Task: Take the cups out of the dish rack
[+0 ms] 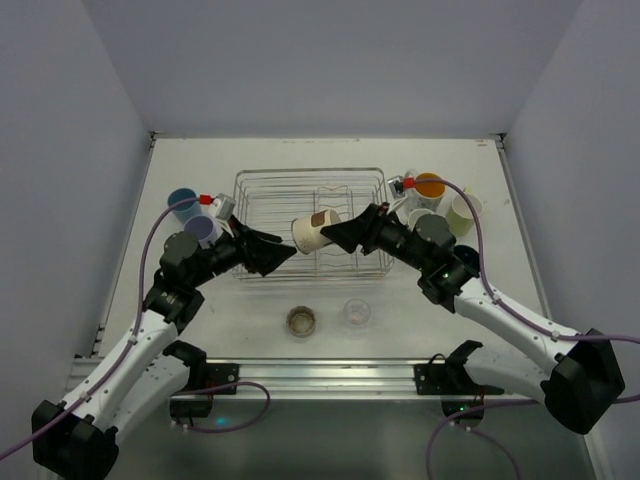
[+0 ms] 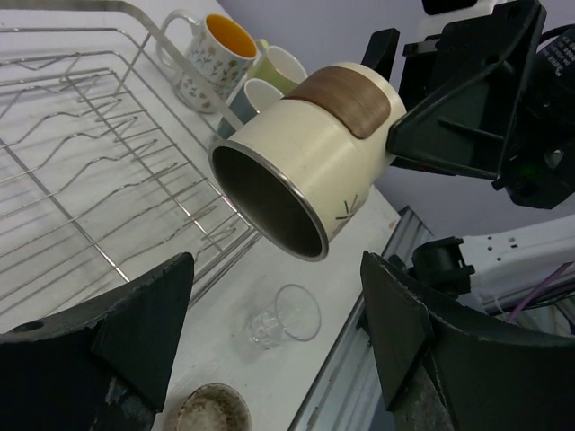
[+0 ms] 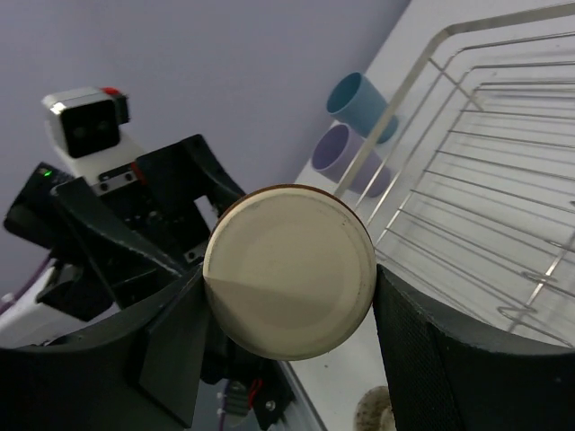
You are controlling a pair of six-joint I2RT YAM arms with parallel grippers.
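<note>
A cream cup [image 1: 315, 231] with a brown band hangs on its side over the front of the dish rack [image 1: 262, 190]. My right gripper [image 1: 342, 232] is shut on its base end, and the fingers press both sides of the round bottom [image 3: 289, 269]. The cup's open metal mouth [image 2: 269, 202] faces my left gripper [image 1: 275, 250]. That gripper is open just short of the rim, its fingers [image 2: 144, 314] standing apart with nothing between them.
A clear glass cup [image 1: 357, 313] and a metallic cup [image 1: 302, 321] stand on the table in front of the rack. Teal [image 1: 182, 202] and lavender [image 1: 204, 228] cups stand left of it. An orange-lined white mug [image 1: 428, 187] and a yellow-green cup [image 1: 462, 210] stand to its right.
</note>
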